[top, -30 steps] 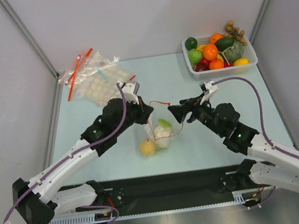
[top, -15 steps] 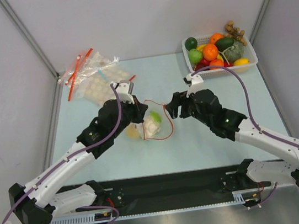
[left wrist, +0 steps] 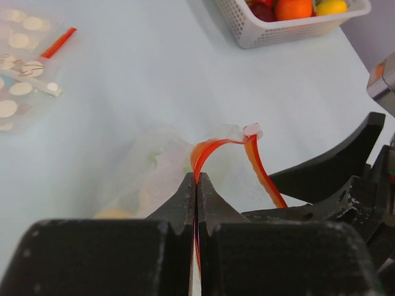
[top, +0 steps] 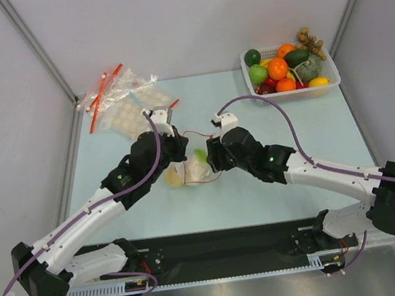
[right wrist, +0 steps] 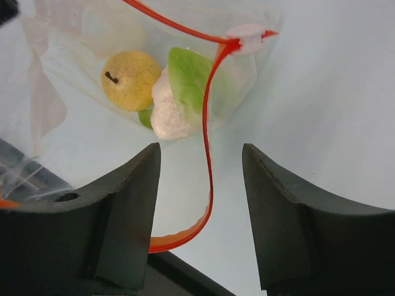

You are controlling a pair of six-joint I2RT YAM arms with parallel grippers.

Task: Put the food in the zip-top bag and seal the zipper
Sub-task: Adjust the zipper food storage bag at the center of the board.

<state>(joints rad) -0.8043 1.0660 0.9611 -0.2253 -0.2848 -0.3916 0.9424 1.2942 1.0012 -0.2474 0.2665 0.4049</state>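
Top external view: at ten o'clock on the worktop lies a heap of crinkled dotted bags with red strips, well apart from the right arm. Nearer the middle, the left gripper is pressed fully closed on the zipper. In the left wrist view the red-orange strip rises from between its fingertips and arches over toward one o'clock, where the small white slider sits at the top of the bend.

The bag lies on the worktop at the centre, at about five o'clock from the left gripper and between the two grippers. The right wrist view shows what it holds. A yellow fruit with a dark stem sits at ten o'clock, and a leafy piece, green above and white below, touches it on the right. A small green bit shows under them. The two sides of the zipper part at the slider, one running off toward eleven o'clock and the other down toward six, so the mouth stands open.

The right gripper is spread wide and grips nothing. The downward side of the zipper passes through the gap between its fingers and curls toward seven o'clock at the bottom, going out of sight behind one finger.

At two o'clock on the worktop, well apart from the bag, stands a white basket heaped with toy food, among it oranges and a lemon.
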